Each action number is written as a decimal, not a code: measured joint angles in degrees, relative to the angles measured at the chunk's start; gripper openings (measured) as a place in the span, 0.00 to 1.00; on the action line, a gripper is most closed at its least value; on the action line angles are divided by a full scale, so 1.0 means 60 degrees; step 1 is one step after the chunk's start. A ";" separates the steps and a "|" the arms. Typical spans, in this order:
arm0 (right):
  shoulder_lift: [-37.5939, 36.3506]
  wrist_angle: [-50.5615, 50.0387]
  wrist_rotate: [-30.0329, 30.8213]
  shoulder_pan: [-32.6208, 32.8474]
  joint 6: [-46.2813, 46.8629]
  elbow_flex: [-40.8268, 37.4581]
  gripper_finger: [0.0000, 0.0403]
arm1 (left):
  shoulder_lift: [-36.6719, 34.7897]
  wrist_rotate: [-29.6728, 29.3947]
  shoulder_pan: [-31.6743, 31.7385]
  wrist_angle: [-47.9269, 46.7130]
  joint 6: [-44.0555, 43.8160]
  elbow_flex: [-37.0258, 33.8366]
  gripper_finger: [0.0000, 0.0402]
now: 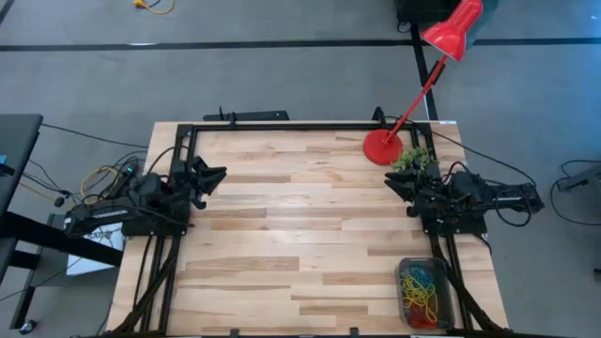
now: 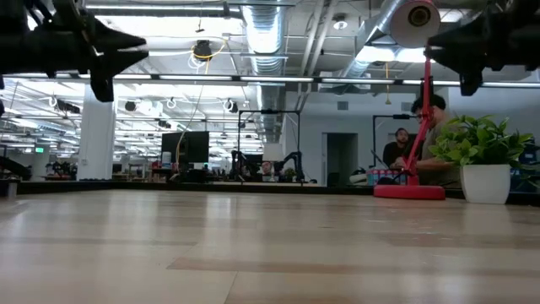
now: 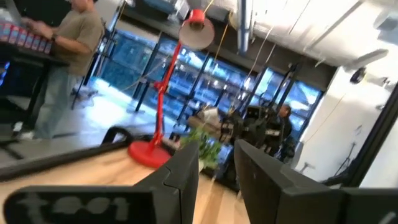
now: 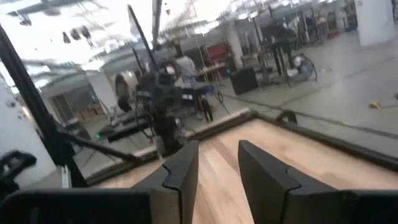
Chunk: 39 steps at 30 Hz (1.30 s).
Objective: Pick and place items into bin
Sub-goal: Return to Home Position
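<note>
Looks essentially done. Bin [image 1: 449, 293] at 5 o'clock on table [image 1: 300, 235], near the front right corner, holding a tangled heap of bands [image 1: 423, 289] in red, yellow, green and blue. No loose bands seen anywhere on the boards in the high view, and none in the low view either. Judged: nothing left to pick, only parking the arms.

Left gripper [image 1: 218, 175] at 9 o'clock, right gripper [image 1: 392, 180] at 3 o'clock, well apart, both facing table centre and raised off the surface per the low view. Jaws on both narrow, with a small gap and nothing held, per the wrist views.

Lamp base [image 1: 382, 147] at 1 o'clock, plant [image 1: 414, 160] just beside it, near the right gripper. Neither is in play. Cannot count the bands in the bin.
</note>
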 joint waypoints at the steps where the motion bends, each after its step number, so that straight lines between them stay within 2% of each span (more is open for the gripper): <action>1: 0.0000 -0.0180 0.0000 0.0000 0.0003 0.0000 0.27 | 0.0002 -0.0006 -0.0004 -0.0167 -0.0004 -0.0001 0.23; 13: 0.0001 -0.3066 0.0285 0.0000 0.1909 0.0000 0.27 | 0.0004 -0.0432 -0.0004 -0.1285 -0.0253 -0.0012 0.23; 17: 0.0002 -0.3415 0.0928 0.0000 0.2097 0.0000 0.27 | 0.0029 -0.0925 -0.0003 -0.2081 -0.0400 -0.0016 0.23; 23: 0.0000 -0.3921 0.1894 0.0000 0.2099 0.0000 0.27 | 0.0101 -0.1063 0.0000 -0.2066 -0.0375 -0.0027 0.23; 27: 0.0002 -0.4123 0.2338 0.0000 0.2646 0.0000 0.27 | 0.0106 -0.1075 0.0000 -0.2069 -0.0368 -0.0030 0.23; 31: 0.0000 -0.4105 0.2219 0.0032 0.2998 0.0000 0.27 | 0.0106 -0.1078 0.0000 -0.2069 -0.0364 -0.0034 0.23; 36: 0.0000 -0.3978 0.1470 0.0306 0.2753 0.0000 0.27 | 0.0106 -0.0948 0.0000 -0.2079 -0.0356 -0.0034 0.23; 39: -0.0011 -0.3268 0.0947 0.0529 0.2279 -0.0058 0.27 | 0.0106 -0.0918 0.0000 -0.2083 -0.0353 -0.0038 0.23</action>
